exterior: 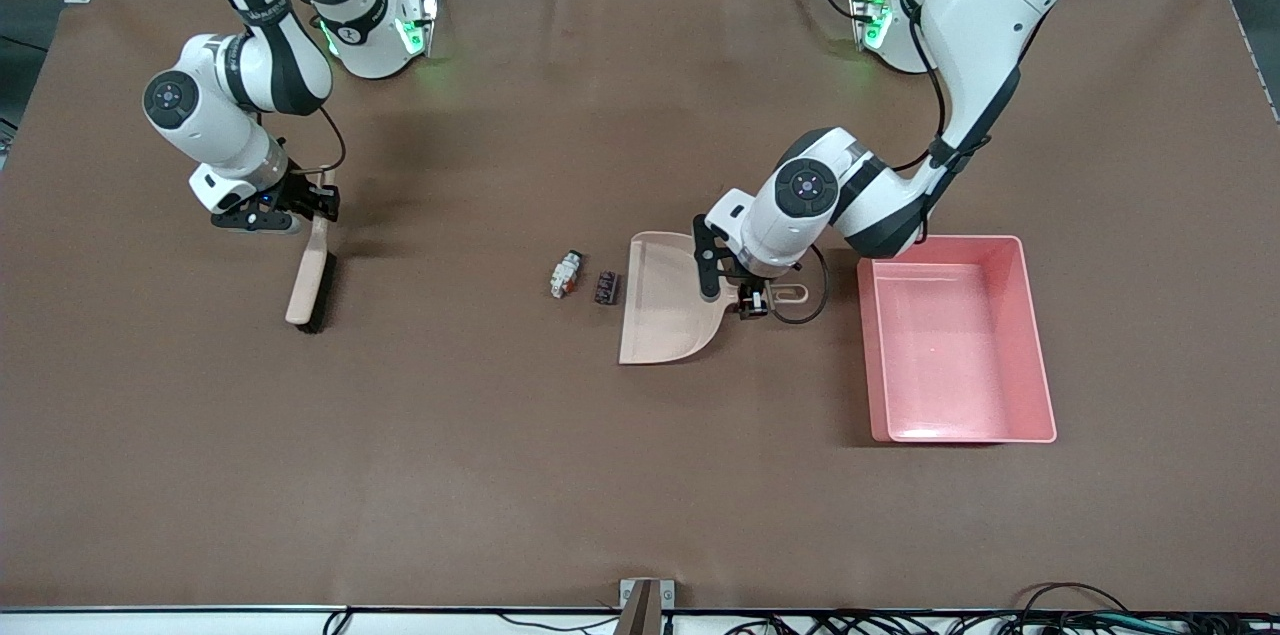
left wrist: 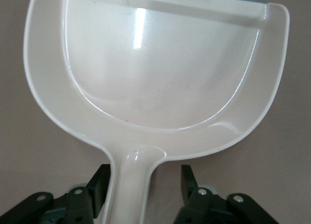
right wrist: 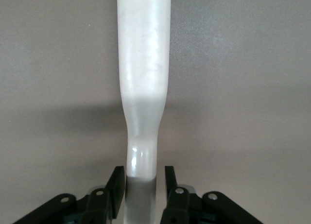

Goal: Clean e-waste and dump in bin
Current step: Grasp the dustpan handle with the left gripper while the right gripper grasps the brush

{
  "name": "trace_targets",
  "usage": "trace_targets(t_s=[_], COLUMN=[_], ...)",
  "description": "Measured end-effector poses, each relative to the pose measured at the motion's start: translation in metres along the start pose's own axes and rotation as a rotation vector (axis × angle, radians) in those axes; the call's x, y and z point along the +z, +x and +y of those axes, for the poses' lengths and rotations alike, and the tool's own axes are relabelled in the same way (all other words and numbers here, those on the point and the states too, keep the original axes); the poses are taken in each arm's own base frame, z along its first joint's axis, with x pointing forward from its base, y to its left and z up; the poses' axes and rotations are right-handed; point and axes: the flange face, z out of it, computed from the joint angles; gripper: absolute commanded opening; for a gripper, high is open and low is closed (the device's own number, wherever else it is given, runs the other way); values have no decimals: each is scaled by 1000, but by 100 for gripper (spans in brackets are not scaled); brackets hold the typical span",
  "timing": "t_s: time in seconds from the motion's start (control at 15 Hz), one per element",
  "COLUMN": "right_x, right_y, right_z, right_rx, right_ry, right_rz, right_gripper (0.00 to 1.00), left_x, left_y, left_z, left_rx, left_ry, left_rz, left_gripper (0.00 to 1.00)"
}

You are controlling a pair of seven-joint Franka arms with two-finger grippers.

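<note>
The e-waste lies on the brown table: a whitish-grey part [exterior: 566, 274] and a small black ribbed block [exterior: 605, 288], just beside the mouth of the beige dustpan [exterior: 665, 300]. My left gripper [exterior: 752, 301] is open astride the dustpan's handle [left wrist: 130, 185]; one finger touches it and the other stands off. The pan [left wrist: 155, 63] is empty. My right gripper [exterior: 318, 205] is open astride the handle [right wrist: 143, 63] of a brush [exterior: 310, 280] at the right arm's end, with a small gap at one finger. The pink bin [exterior: 1040, 355] is empty beside the dustpan's handle.
The brush's black bristles [exterior: 322, 293] rest on the table, well away from the e-waste. Cables and a metal bracket [exterior: 645, 595] run along the table edge nearest the front camera.
</note>
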Motion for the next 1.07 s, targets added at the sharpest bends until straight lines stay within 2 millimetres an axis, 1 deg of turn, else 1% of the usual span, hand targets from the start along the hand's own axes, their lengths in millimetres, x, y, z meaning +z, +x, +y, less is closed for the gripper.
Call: trace_targets(t_s=[0.07, 0.13, 0.2, 0.33, 0.53, 0.67, 0.8, 0.93, 1.07], right_x=[0, 1, 2, 3, 2, -1, -7, -14, -18], right_y=[0, 0, 0, 0, 2, 6, 14, 22, 25], right_z=[0, 0, 0, 0, 0, 0, -4, -20, -49], right_rx=[0, 0, 0, 0, 0, 1, 11, 24, 34], right_ry=[0, 0, 0, 0, 0, 0, 1, 12, 52], right_rz=[-1, -1, 0, 3, 8, 16, 6, -16, -22], right_gripper=[2, 0, 0, 0, 0, 0, 0, 0, 0], left_x=[1, 2, 2, 3, 1, 0, -3, -8, -12], left_y=[1, 1, 2, 3, 5, 5, 6, 7, 7], left_z=[1, 1, 1, -1, -6, -8, -11, -15, -20], left_rx=[8, 23, 37, 49, 83, 98, 100, 97, 93], left_ry=[2, 9, 17, 26, 34, 36, 43, 49, 38], left_rz=[-3, -10, -16, -19, -13, -12, -8, -8, -33], left_gripper=[50, 45, 40, 34, 18, 11, 6, 3, 2])
